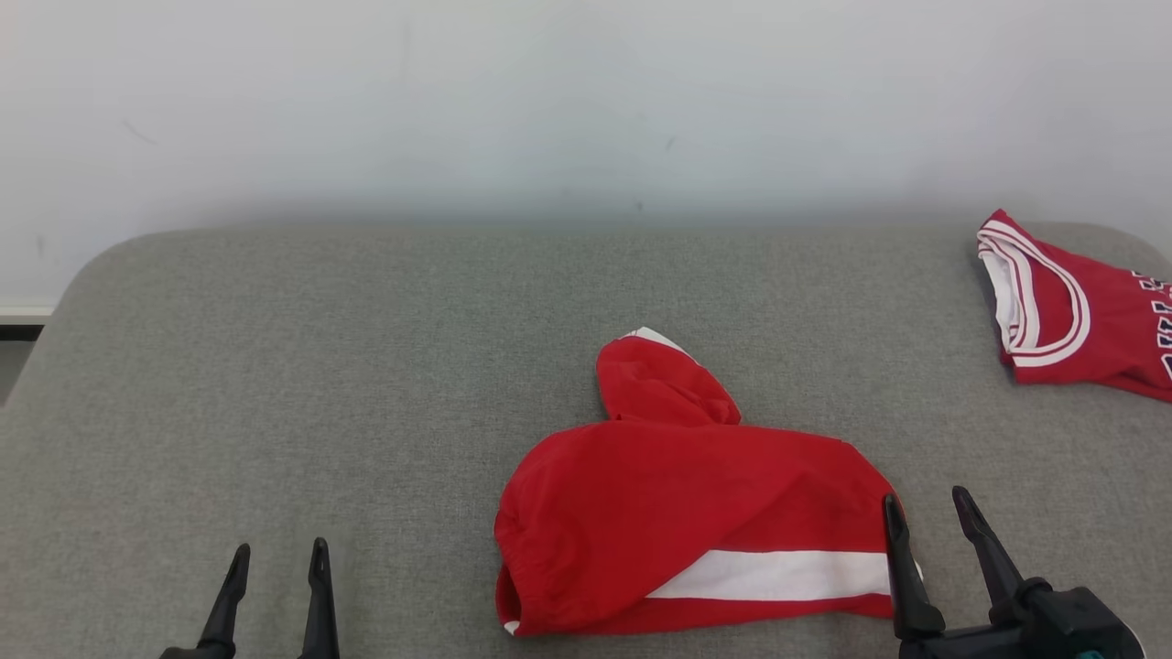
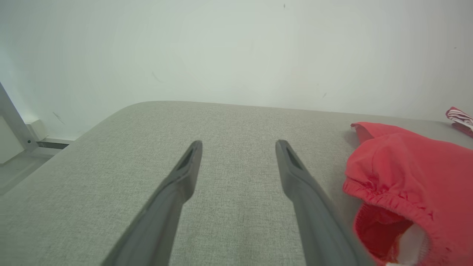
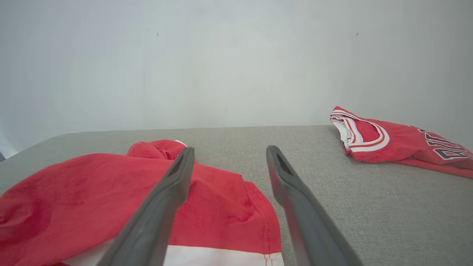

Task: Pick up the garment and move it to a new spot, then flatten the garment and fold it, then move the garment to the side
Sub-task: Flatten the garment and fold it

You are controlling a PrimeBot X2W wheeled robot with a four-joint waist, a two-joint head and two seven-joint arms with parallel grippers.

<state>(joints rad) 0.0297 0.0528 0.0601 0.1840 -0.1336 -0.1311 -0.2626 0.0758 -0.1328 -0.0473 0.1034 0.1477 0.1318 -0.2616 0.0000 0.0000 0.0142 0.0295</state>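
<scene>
- Head view: the red garment lies in a compact, mostly flat shape on the grey padded table. It sits slightly right of centre, toward the near edge.
- A white stripe runs across the garment's near part. A narrower lobe of cloth sticks out on its far side.
- The right gripper stands at the garment's right edge. Its jaws are spread wide and grip nothing.
- One finger of the right gripper overlaps the cloth's edge, and the other is over bare table. Neither touches the cloth.
- The left gripper is at the lower left over bare table, well apart from the garment. Its jaws are spread wide and empty.
- Left wrist view: the garment's gathered waistband lies at the right, with its opening turned toward the camera.
- A second red shirt with white trim and dark lettering lies at the table's far right, well apart from the garment.
- A pale wall stands behind the table.
</scene>
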